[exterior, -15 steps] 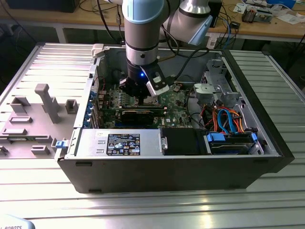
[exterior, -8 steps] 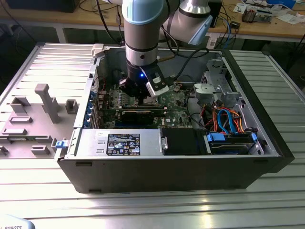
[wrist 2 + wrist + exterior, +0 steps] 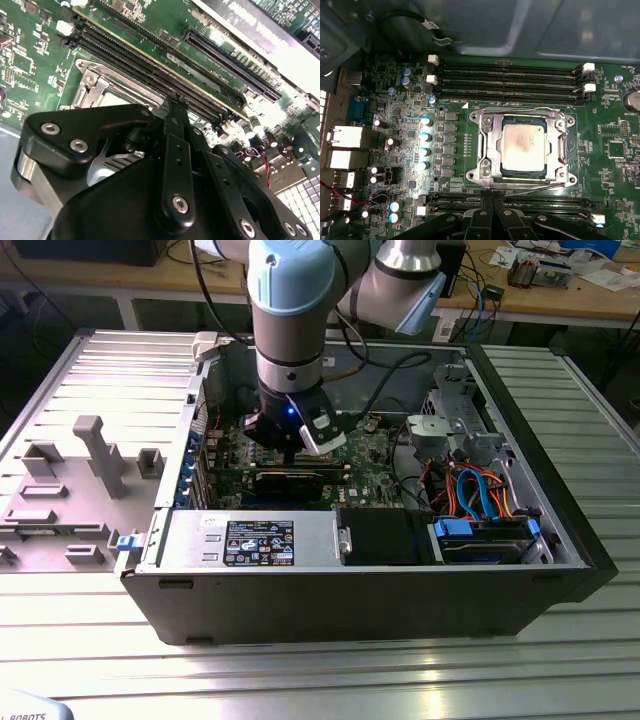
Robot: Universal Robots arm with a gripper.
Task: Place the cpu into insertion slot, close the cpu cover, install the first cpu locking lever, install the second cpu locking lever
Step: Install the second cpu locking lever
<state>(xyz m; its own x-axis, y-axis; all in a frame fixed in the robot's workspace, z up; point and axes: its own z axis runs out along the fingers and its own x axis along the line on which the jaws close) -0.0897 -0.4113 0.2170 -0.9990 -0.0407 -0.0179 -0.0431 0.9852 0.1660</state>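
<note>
In the first wrist view the cpu, a square chip with a silver-grey top, lies flat in the insertion slot. The cpu cover, a silvery frame, lies down around it. One thin wire lever runs along the side of the frame nearest the gripper, another lever along the far side. My gripper hovers just off that near side, over the memory slots, fingers together with nothing between them. The second wrist view shows the closed fingertips beside the slot's rim. In the exterior view the gripper reaches down into the open computer case.
Long memory slots flank the socket on two sides. A long black expansion card lies in front of the gripper. The case walls, a power supply and drive cables surround the board. A grey fixture sits outside the case on the exterior view's left.
</note>
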